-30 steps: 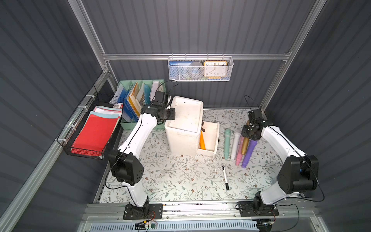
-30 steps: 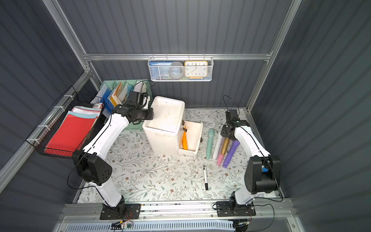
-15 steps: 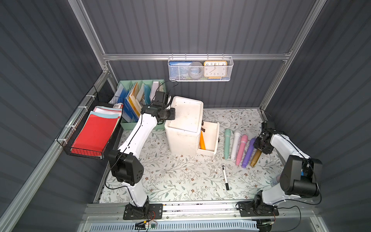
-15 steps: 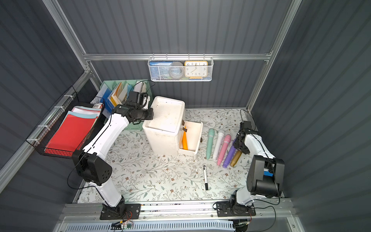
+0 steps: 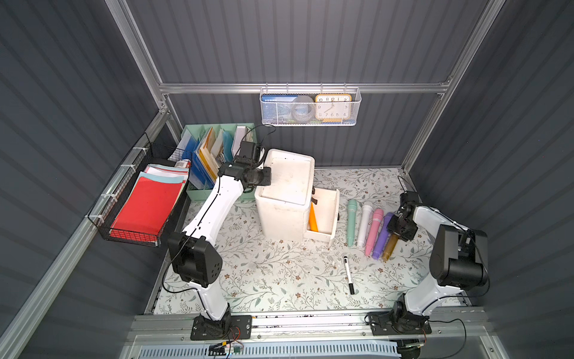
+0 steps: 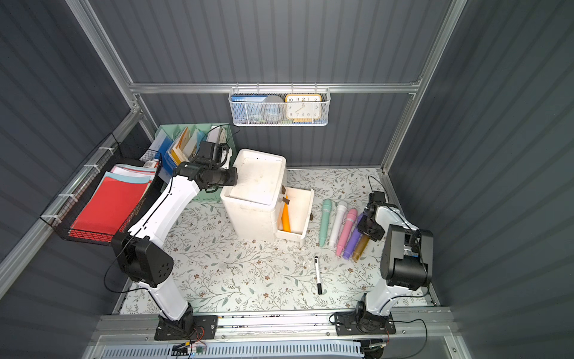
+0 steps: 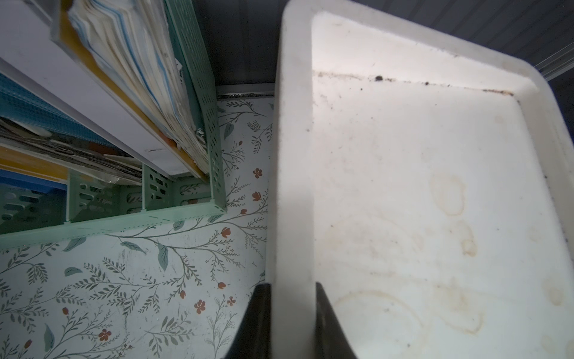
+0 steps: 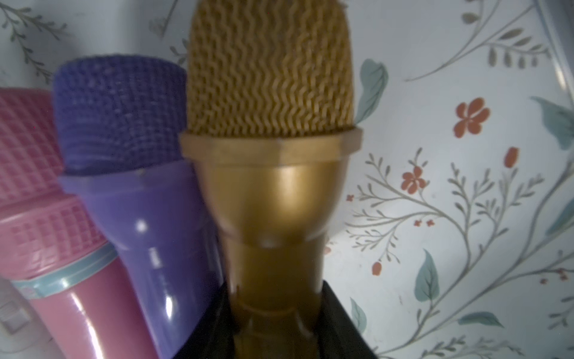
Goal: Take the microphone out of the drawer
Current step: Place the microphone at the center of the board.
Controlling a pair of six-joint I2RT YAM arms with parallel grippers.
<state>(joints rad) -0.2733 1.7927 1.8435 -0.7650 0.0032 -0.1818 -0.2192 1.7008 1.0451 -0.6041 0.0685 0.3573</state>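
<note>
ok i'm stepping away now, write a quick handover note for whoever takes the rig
Left pincer: shut on the rim of the white drawer unit.
Right pincer: shut on the gold microphone, low beside the purple microphone at the row's end.
Done: green microphone, white microphone, pink microphone lie out on the mat too.
Left to do: release the gold one; an orange item, likely another microphone, lies in the open drawer.
</note>
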